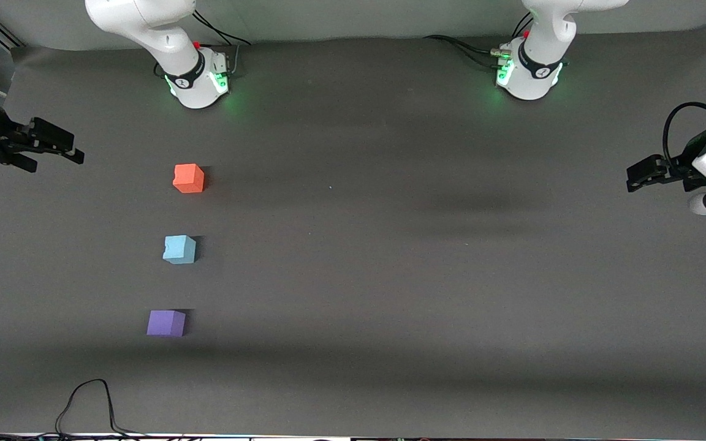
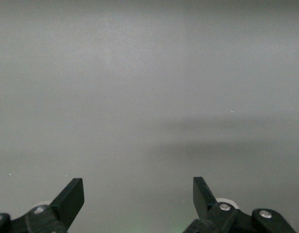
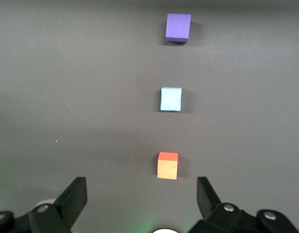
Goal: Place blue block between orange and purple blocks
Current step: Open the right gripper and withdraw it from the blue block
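Note:
Three small cubes stand in a row toward the right arm's end of the table. The orange block [image 1: 189, 178] is farthest from the front camera, the blue block [image 1: 179, 249] is in the middle, and the purple block [image 1: 166, 323] is nearest. The right wrist view shows the same row: orange block [image 3: 167, 165], blue block [image 3: 171, 99], purple block [image 3: 178, 27]. My right gripper [image 1: 74, 153] [image 3: 141, 187] is open and empty, raised off the right arm's end of the table. My left gripper [image 1: 635, 174] [image 2: 138, 187] is open and empty over the left arm's end, seeing only bare mat.
Both arm bases [image 1: 197, 79] [image 1: 531, 76] stand along the table edge farthest from the front camera, with cables beside them. A black cable [image 1: 83, 398] loops on the mat by the edge nearest the front camera. The dark grey mat [image 1: 390, 275] covers the table.

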You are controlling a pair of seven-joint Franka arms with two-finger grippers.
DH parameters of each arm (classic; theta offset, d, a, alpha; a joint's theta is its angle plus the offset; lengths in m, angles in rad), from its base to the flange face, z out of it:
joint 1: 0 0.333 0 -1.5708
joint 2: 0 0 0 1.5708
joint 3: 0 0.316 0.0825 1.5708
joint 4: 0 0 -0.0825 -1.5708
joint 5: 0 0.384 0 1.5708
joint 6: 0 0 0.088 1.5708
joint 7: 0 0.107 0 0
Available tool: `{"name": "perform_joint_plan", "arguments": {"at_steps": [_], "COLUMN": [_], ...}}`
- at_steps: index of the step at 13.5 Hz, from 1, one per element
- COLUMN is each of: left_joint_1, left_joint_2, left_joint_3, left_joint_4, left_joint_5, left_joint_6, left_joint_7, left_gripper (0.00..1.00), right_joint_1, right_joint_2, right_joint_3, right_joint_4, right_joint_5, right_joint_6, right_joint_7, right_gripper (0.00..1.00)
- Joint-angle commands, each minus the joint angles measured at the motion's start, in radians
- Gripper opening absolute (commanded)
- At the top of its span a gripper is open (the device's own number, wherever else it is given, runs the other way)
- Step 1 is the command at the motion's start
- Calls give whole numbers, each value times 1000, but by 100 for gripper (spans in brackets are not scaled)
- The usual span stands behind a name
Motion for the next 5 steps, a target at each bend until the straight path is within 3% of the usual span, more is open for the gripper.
{"name": "perform_joint_plan", "arguments": {"at_steps": [1, 5], "left_joint_1": [-7, -9], "left_joint_2": [-1, -1], "left_joint_3": [2, 2], "left_joint_4": [9, 9], "left_joint_5": [9, 9], "left_joint_6": [-16, -16], "left_joint_7": [-16, -16], "left_gripper": [100, 100], "right_joint_1": [24, 46], "right_joint_2": [7, -30], "right_joint_3": [-13, -1], "right_joint_4": [-14, -80], "right_joint_5": [-12, -48], "right_joint_6": [-8, 14], "right_joint_7": [23, 62], "right_gripper": [100, 100]}}
